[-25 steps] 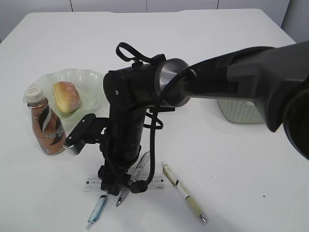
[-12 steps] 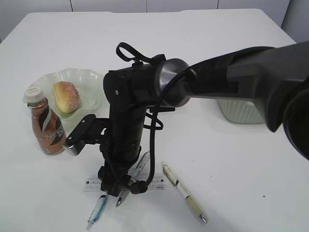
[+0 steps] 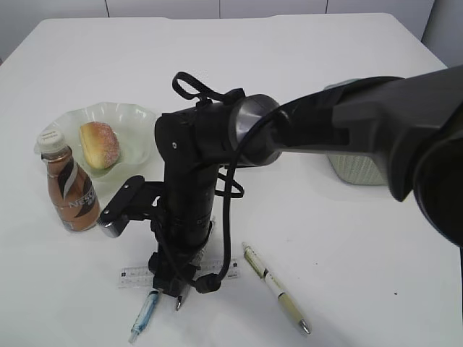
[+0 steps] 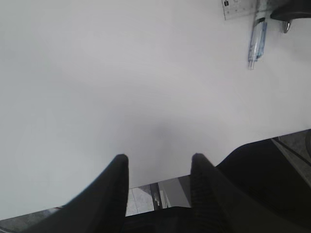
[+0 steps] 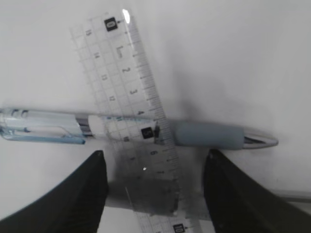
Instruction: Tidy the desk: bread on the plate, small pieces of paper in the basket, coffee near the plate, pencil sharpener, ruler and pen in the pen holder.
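Observation:
My right gripper [image 3: 176,283] [image 5: 154,158] points down, open, its fingers on either side of a clear ruler [image 3: 136,275] [image 5: 138,116] that lies on the table. The ruler crosses a clear pen with a grey grip [image 5: 204,135]. A blue pen [image 3: 145,314] [image 4: 257,39] lies just in front, and a beige pen [image 3: 275,288] lies to the right. The bread [image 3: 100,144] sits on the pale green plate [image 3: 137,119], with the coffee bottle [image 3: 69,189] beside it. My left gripper [image 4: 158,160] is open and empty over bare table. No sharpener, paper or pen holder shows.
A woven basket [image 3: 359,168] stands at the right, partly hidden behind my right arm. The ruler's end [image 4: 238,7] shows at the top right of the left wrist view. The table's near edge runs just under my left gripper.
My right arm has sunk a little, bringing the gripper lower over the ruler and hiding more of the clear pen.

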Tool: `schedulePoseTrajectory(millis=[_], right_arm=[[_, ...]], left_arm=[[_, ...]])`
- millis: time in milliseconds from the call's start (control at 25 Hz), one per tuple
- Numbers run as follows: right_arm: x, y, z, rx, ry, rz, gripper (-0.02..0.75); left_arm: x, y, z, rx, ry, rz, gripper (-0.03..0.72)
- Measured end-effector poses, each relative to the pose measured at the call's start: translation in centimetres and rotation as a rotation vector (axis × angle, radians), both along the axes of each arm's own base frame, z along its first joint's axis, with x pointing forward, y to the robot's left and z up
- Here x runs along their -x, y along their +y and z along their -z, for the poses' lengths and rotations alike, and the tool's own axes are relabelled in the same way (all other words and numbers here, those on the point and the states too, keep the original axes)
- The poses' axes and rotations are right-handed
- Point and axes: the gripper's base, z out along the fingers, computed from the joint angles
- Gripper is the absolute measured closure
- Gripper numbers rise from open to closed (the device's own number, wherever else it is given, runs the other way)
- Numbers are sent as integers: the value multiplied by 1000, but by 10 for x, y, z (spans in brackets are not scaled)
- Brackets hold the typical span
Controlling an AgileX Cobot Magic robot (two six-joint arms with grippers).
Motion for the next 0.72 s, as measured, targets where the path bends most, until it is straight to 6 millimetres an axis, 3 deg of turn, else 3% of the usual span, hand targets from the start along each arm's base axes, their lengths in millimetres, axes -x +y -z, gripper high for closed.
schedulePoseTrajectory(millis=[440,720], right_arm=[[0,0,2,5,-2,-2,258],[-2,0,2,11,-13,-9,400]], left_arm=[[0,0,0,-2,-1,0,381],[0,0,0,-4,-1,0,381]])
